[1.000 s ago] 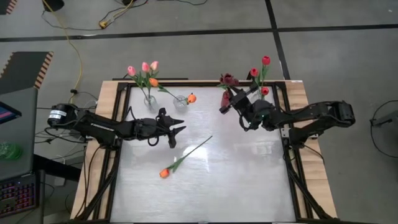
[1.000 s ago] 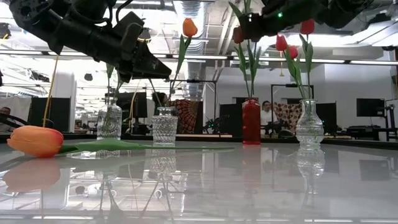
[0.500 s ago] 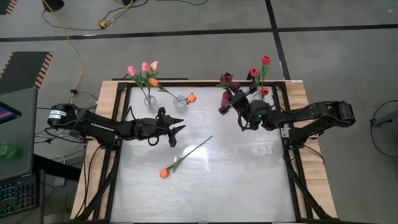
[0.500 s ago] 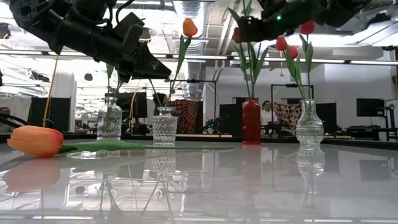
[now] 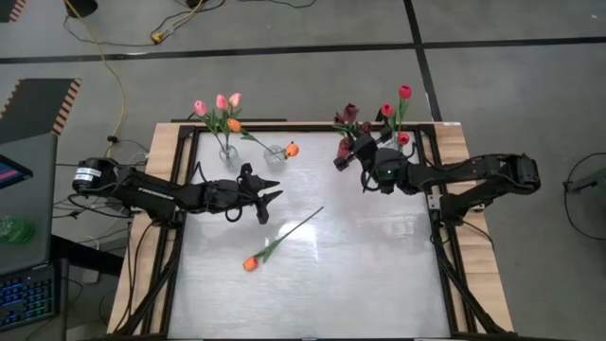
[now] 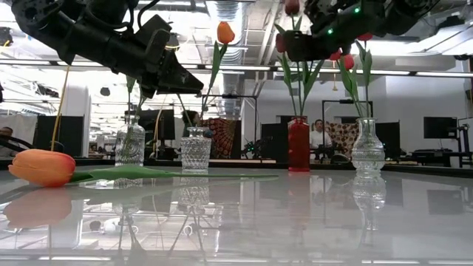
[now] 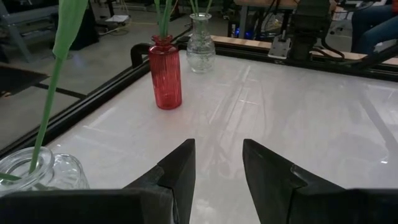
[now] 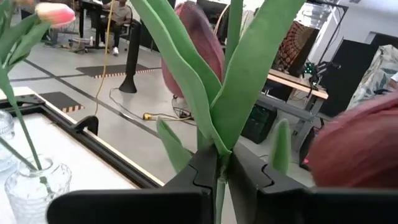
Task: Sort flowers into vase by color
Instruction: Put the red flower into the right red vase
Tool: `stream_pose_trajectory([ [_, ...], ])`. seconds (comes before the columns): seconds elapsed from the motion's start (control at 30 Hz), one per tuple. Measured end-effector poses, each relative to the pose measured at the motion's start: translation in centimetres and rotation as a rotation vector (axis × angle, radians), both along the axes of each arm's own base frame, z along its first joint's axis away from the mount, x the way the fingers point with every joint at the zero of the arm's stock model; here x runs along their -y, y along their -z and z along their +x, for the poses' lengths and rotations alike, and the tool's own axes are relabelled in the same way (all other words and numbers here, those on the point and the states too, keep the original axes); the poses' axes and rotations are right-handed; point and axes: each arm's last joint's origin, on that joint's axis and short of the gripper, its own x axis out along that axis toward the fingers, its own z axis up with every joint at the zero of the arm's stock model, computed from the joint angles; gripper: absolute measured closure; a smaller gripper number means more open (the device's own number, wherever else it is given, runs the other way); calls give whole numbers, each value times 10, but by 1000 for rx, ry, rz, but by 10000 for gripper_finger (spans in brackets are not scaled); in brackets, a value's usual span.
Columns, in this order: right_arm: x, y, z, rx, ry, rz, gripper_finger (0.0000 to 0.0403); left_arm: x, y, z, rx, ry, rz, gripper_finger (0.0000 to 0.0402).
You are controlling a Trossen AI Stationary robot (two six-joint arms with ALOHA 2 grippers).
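Observation:
My right gripper [image 5: 341, 157] hovers level over the red vase [image 6: 298, 145] at the far side, shut on a dark maroon tulip [image 8: 198, 45]. A second maroon head [image 8: 360, 143] shows beside it. Green stems [image 6: 298, 100] run down into the red vase's neck. To its right, a clear vase [image 6: 367, 149] has red tulips standing in it. Pink tulips [image 5: 220, 102] stand in a clear vase [image 5: 227, 152] at the far left, and beside it an orange tulip [image 5: 292, 149] leans out of another clear vase [image 5: 275, 154]. One orange tulip [image 5: 251, 263] lies flat on the table. My left gripper [image 5: 273, 197] waits open above the table's left half. My right gripper pinches the maroon tulip's stem and the bases of its leaves [image 8: 217, 149] between its two fingers, below the head. The fingers come level from the table's right side and lie across the stem. The tulip stands nearly upright, head above the fingers; its lower end is hidden.
The lying tulip's long stem [image 5: 301, 224] slants across the table's middle. A black frame [image 5: 312, 123] runs along the far edge behind the vases. The near end of the white table [image 5: 360, 284] is bare. People sit in the room beyond.
My right gripper has rolled about its own axis and shifted a little toward the far edge above the red vase. The held maroon tulip has tipped more upright, its head now lower. The left arm kept still.

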Motion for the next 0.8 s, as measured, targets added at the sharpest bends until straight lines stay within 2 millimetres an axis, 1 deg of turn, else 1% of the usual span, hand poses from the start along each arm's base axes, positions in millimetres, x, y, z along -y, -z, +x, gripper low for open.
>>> stream_pose_trajectory([
  [0.27,0,1,0,-15,0,0,347,0,0,0,0,0,0,281],
  [0.4,0,2,0,44,2,37,346,0,0,0,-1,0,0,281],
  [0.5,1,4,0,39,8,50,337,0,0,0,0,0,0,281],
  [0.63,1,7,-1,45,12,81,307,0,0,0,0,1,0,281],
  [0.8,1,10,-1,35,14,100,243,0,0,0,-1,1,0,281],
])
